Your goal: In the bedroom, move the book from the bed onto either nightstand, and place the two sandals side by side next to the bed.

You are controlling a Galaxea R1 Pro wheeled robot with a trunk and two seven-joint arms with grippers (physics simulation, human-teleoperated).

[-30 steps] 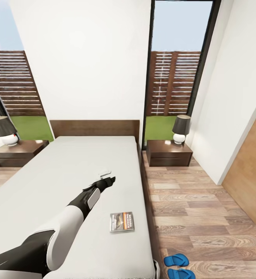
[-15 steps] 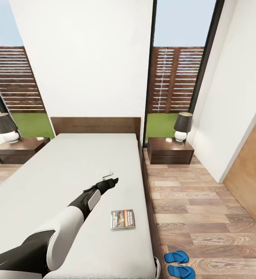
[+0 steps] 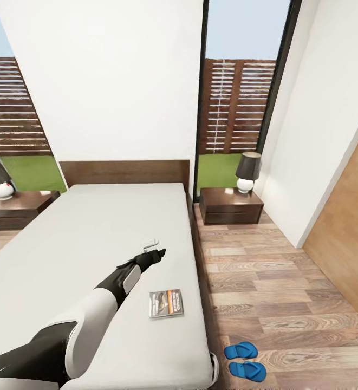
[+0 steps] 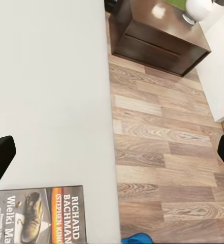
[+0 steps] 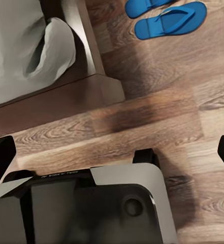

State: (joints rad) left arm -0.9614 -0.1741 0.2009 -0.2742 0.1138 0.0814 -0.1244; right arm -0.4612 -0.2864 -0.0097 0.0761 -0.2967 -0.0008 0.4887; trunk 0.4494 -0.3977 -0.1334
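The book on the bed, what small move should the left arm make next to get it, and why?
Probably draw the left hand back toward the robot and lower it over the book. The hand hovers open above the white bed, past the book, which lies flat near the bed's right edge. The sandals already sit side by side on the floor beside the bed.

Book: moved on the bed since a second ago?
No. The book lies just as near the right edge of the bed; the camera shifted, not the book.

two blue sandals (image 5: 165,15) side by side
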